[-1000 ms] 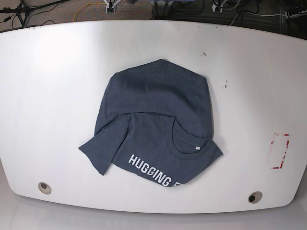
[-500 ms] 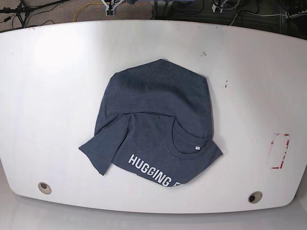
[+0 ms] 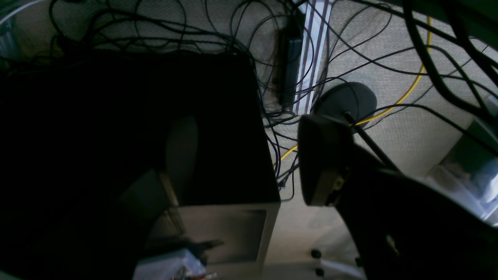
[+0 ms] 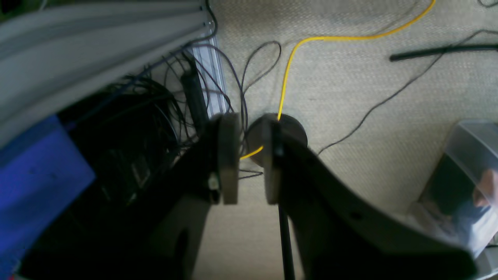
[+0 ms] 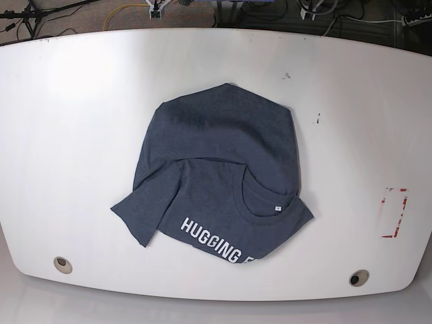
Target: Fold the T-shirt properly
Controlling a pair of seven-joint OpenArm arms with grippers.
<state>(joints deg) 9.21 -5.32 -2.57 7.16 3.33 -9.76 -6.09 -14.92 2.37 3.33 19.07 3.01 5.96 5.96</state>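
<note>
The T-shirt (image 5: 216, 169), dark heathered navy, lies crumpled and partly folded on the middle of the white table (image 5: 81, 135). Its ribbed collar with a small white tag (image 5: 277, 208) faces up at the front right, and white lettering (image 5: 209, 239) runs along the front edge. Only the tips of both arms show at the top edge of the base view. My left gripper (image 3: 253, 159) hangs over the floor beyond the table, open wide with nothing in it. My right gripper (image 4: 249, 159) is also over the carpet, its pads (image 4: 227, 155) a narrow gap apart and holding nothing.
A red-marked label (image 5: 393, 212) sits near the table's right edge, and two round holes (image 5: 62, 264) (image 5: 358, 277) lie along the front edge. Under the wrist cameras are tangled cables, a yellow cable (image 4: 295, 50), a dark box (image 3: 218, 136) and a clear plastic bin (image 4: 463, 182).
</note>
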